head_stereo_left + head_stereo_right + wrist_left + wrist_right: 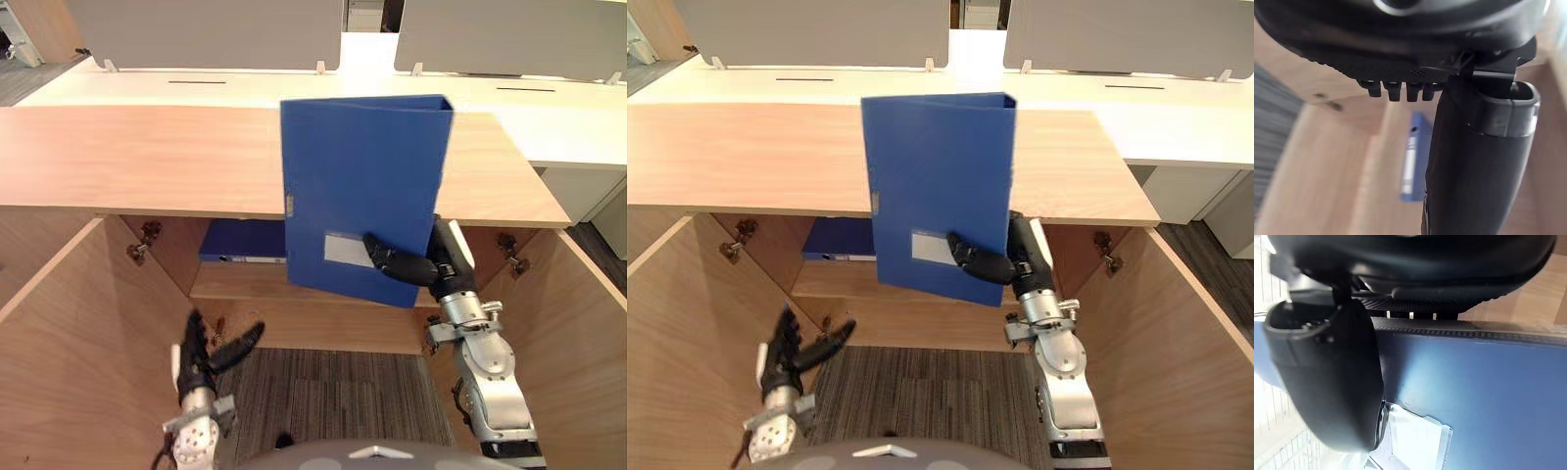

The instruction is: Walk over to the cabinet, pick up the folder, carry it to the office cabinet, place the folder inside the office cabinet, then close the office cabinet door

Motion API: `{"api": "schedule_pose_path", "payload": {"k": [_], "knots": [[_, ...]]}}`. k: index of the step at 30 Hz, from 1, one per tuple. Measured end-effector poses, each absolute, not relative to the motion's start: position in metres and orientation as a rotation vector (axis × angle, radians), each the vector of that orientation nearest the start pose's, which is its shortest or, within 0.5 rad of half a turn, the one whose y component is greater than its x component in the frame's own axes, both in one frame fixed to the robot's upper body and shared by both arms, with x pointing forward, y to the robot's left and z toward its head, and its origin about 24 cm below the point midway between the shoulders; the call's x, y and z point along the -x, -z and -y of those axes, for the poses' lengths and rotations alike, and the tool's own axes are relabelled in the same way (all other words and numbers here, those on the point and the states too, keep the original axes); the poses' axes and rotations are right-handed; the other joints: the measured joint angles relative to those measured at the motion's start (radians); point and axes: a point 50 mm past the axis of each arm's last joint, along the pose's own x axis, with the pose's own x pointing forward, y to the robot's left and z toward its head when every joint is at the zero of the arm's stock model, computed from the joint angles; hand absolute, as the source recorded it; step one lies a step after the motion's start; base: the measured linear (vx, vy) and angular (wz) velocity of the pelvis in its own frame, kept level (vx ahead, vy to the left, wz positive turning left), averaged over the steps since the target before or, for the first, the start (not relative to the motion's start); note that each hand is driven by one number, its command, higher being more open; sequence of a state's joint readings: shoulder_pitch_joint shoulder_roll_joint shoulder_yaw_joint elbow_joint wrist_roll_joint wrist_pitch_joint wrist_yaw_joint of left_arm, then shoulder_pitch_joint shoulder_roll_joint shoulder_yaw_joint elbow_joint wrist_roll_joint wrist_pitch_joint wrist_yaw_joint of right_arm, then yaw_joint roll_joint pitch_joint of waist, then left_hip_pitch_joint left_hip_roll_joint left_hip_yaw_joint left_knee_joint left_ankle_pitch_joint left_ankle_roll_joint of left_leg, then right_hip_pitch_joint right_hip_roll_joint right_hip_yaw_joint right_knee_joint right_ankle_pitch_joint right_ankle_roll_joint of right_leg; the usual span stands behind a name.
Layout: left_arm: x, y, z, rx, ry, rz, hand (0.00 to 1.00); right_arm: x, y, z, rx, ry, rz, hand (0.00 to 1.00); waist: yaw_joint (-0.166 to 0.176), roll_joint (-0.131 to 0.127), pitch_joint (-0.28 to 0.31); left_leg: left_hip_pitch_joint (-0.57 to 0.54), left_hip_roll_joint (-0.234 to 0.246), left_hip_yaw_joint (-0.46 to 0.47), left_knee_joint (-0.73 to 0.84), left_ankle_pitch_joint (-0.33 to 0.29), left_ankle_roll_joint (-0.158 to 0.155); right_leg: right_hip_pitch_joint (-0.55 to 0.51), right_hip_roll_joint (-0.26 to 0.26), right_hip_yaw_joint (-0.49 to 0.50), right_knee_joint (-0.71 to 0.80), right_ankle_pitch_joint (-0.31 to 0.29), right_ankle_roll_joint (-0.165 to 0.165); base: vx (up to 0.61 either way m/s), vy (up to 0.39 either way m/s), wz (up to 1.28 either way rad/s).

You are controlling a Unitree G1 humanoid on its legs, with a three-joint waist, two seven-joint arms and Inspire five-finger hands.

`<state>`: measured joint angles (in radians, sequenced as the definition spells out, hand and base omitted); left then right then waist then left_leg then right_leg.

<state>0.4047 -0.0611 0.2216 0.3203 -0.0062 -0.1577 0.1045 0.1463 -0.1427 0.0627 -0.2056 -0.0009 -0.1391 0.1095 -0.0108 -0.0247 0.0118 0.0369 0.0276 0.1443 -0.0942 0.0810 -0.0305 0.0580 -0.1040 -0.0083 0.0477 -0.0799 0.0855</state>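
**Firmly held: blue folder upright before the open cabinet**

Left eye view: the right hand (411,267) pinches the blue folder (362,186) at its lower right corner. The thumb lies across the front face beside a white label (348,250), and the fingers are behind. The folder stands upright in the air, in front of the top of the cabinet (147,162) and above its opening. The left door (69,362) and right door (578,343) both stand open. Inside, a second folder (243,240), also blue, lies flat on the shelf (235,282). The left hand (208,354) hangs low over the striped carpet (323,392), fingers spread and empty. Behind the cabinet runs a white desk (196,88) with grey screens (206,29).

Right eye view: the same layout, with the held folder covering the middle of the cabinet's top.

Left wrist view: the left hand is loose and holds nothing. The second folder shows beyond it on the shelf.

Right wrist view: the right hand's thumb presses on the folder's blue face, just beside the label.
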Motion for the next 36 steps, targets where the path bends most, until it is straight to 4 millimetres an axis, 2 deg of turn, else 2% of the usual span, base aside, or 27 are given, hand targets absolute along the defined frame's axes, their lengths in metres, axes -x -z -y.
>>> {"api": "schedule_pose_path", "payload": {"k": [3, 5, 8, 9, 14, 16, 17, 19, 20, 22, 24, 26, 28, 31, 36], "knots": [[-0.080, 0.117, -0.204, 0.015, -0.420, -0.752, 1.00, -0.221, -0.065, 0.142, 0.159, -0.243, 0.175, 0.00, 0.003, -0.005, 0.000, 0.000, 0.002, 0.000, 0.004, 0.001, -0.001, 0.000, 0.001, 0.001, -0.001, 0.000, 0.000, 0.00, 0.000, 0.00], [-0.064, 0.129, -0.205, 0.021, -0.427, -0.842, 1.00, -0.219, -0.062, 0.135, 0.175, -0.287, 0.166, 0.00, 0.004, -0.008, -0.002, 0.000, 0.005, 0.000, 0.005, 0.002, -0.003, 0.001, 0.003, 0.001, -0.001, 0.001, -0.001, 0.00, -0.005, 0.02], [-0.065, 0.136, -0.214, -0.017, -0.416, -0.889, 1.00, -0.218, -0.053, 0.126, 0.205, -0.341, 0.134, 0.00, 0.013, -0.005, 0.001, 0.005, 0.005, -0.011, 0.004, 0.007, -0.004, 0.012, 0.006, -0.008, -0.003, 0.001, -0.002, -0.04, -0.012, 0.08], [-0.060, 0.142, -0.220, -0.037, -0.412, -0.936, 1.00, -0.217, -0.043, 0.118, 0.218, -0.388, 0.099, 0.00, 0.012, -0.006, 0.003, 0.014, 0.007, -0.013, 0.000, 0.007, -0.004, 0.022, 0.007, -0.010, -0.005, 0.001, -0.002, -0.05, -0.010, 0.07], [-0.035, 0.154, -0.231, -0.067, -0.419, -1.080, 1.00, -0.208, -0.011, 0.105, 0.310, -0.541, -0.027, 0.00, 0.011, -0.008, 0.028, 0.013, 0.008, -0.011, 0.000, 0.003, -0.012, 0.019, 0.009, -0.005, -0.005, 0.001, -0.002, -0.04, 0.000, -0.01], [-0.030, 0.156, -0.232, -0.076, -0.414, -1.120, 1.00, -0.207, -0.002, 0.101, 0.398, -0.622, -0.055, 0.00, 0.016, -0.010, 0.043, -0.031, 0.015, -0.004, 0.009, 0.000, -0.010, -0.036, 0.010, 0.009, 0.008, -0.001, -0.010, -0.02, 0.001, -0.11], [-0.034, 0.156, -0.232, -0.076, -0.412, -1.109, 1.00, -0.209, -0.002, 0.100, 0.424, -0.638, -0.047, 0.00, 0.020, -0.010, 0.057, -0.057, 0.017, -0.001, 0.027, -0.001, -0.010, -0.061, 0.012, 0.015, 0.021, 0.002, -0.012, -0.07, -0.002, -0.17], [-0.068, 0.151, -0.234, -0.086, -0.389, -1.025, 1.00, -0.228, -0.014, 0.099, 0.518, -0.664, 0.017, 0.00, 0.035, -0.006, 0.153, -0.176, 0.031, 0.005, 0.193, -0.052, -0.002, -0.137, 0.018, 0.029, 0.087, 0.006, -0.011, -0.14, 0.002, -0.20], [-0.092, 0.147, -0.231, -0.086, -0.364, -0.965, 1.00, -0.244, -0.024, 0.101, 0.587, -0.662, 0.061, 0.00, 0.037, 0.027, 0.211, -0.272, 0.056, 0.003, 0.327, -0.101, 0.005, -0.197, 0.032, 0.035, 0.136, 0.005, -0.012, -0.18, 0.009, -0.18], [-0.113, 0.142, -0.227, -0.088, -0.339, -0.912, 1.00, -0.258, -0.035, 0.104, 0.640, -0.639, 0.103, 0.00, 0.034, 0.059, 0.263, -0.360, 0.077, 0.002, 0.426, -0.132, 0.008, -0.274, 0.046, 0.040, 0.212, -0.011, -0.013, -0.16, 0.022, -0.16], [-0.127, 0.137, -0.228, -0.094, -0.332, -0.864, 1.00, -0.266, -0.043, 0.103, 0.647, -0.613, 0.134, 0.00, 0.029, 0.062, 0.298, -0.424, 0.082, -0.002, 0.478, -0.144, 0.010, -0.356, 0.047, 0.042, 0.297, -0.039, -0.014, -0.16, 0.011, -0.04], [-0.147, 0.128, -0.226, -0.085, -0.321, -0.796, 1.00, -0.271, -0.049, 0.109, 0.639, -0.560, 0.149, 0.00, 0.028, 0.059, 0.345, -0.522, 0.088, -0.014, 0.581, -0.177, 0.009, -0.467, 0.046, 0.042, 0.434, -0.094, -0.015, -0.19, -0.027, 0.07], [-0.160, 0.122, -0.224, -0.071, -0.317, -0.750, 1.00, -0.273, -0.050, 0.111, 0.623, -0.529, 0.147, 0.00, 0.029, 0.058, 0.367, -0.588, 0.096, -0.020, 0.654, -0.206, 0.006, -0.542, 0.046, 0.043, 0.527, -0.131, -0.016, -0.19, -0.048, 0.03], [-0.182, 0.109, -0.224, -0.057, -0.316, -0.659, 1.00, -0.277, -0.057, 0.110, 0.499, -0.476, 0.154, 0.00, 0.030, 0.058, 0.395, -0.705, 0.113, -0.021, 0.762, -0.242, 0.004, -0.669, 0.044, 0.046, 0.656, -0.178, -0.023, -0.18, -0.038, -0.04], [-0.217, 0.079, -0.224, -0.054, -0.318, -0.502, 1.00, -0.286, -0.095, 0.112, 0.079, -0.292, 0.258, 0.00, 0.041, 0.056, 0.441, -0.888, 0.140, -0.039, 0.900, -0.266, 0.003, -0.853, 0.052, 0.038, 0.809, -0.216, -0.022, -0.11, -0.023, 0.00]]}}
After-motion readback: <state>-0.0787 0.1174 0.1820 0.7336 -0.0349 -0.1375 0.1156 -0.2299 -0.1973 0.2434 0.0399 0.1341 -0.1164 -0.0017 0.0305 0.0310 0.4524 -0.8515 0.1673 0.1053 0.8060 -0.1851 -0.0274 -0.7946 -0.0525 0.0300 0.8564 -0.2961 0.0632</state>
